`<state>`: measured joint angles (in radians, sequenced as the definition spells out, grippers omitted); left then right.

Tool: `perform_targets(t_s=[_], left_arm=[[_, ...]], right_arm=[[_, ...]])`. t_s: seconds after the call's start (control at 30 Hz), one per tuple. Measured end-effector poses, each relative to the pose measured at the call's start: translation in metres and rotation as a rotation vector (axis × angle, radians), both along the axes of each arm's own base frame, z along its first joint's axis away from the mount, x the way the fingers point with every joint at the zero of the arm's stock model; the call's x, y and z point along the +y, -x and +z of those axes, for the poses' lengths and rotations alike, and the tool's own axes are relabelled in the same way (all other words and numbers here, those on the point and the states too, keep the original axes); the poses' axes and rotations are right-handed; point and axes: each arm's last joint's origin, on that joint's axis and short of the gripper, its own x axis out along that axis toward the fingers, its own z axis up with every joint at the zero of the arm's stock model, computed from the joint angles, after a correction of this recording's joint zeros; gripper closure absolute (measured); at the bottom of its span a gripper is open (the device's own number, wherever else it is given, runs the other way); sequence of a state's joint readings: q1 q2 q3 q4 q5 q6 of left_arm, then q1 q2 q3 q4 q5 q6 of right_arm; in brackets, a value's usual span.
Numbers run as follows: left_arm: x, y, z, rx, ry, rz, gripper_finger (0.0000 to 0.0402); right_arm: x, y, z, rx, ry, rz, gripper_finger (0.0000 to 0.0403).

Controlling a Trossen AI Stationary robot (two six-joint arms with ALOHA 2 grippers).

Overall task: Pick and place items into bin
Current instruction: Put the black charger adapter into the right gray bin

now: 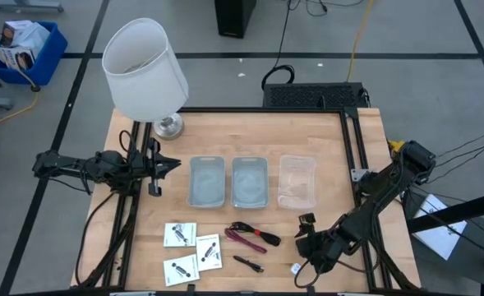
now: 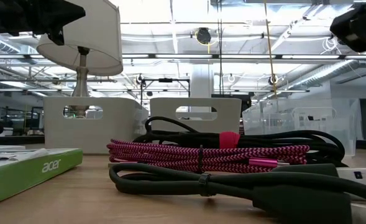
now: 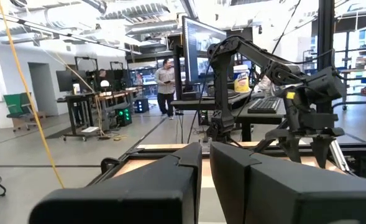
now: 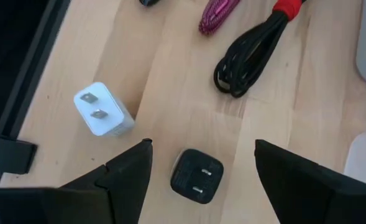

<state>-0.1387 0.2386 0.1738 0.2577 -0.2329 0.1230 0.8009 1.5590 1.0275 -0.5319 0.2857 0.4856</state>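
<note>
Wood table (image 1: 324, 140) | three bins (image 1: 207, 182) unfilled | right gripper (image 4: 201, 163) jaws wide

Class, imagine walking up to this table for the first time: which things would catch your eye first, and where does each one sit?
The big white lamp dominates the table's far left corner. Three bins sit in a row across the middle, with the red-and-black cable bundle lying on the wood in front of them. The right gripper hangs open over a black plug cube, a white plug cube close by; the left gripper waits at the left.
</note>
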Motion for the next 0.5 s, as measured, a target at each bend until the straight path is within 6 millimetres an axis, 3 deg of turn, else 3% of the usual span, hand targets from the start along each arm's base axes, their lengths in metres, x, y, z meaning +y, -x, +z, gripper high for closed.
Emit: perform_targets(t_s=[0.5], left_arm=[[0.000,0.000,0.000,-0.001,0.005,-0.001,0.0360]], right_arm=[[0.004,-0.003,-0.035,0.130,0.081,-0.017,0.0133]])
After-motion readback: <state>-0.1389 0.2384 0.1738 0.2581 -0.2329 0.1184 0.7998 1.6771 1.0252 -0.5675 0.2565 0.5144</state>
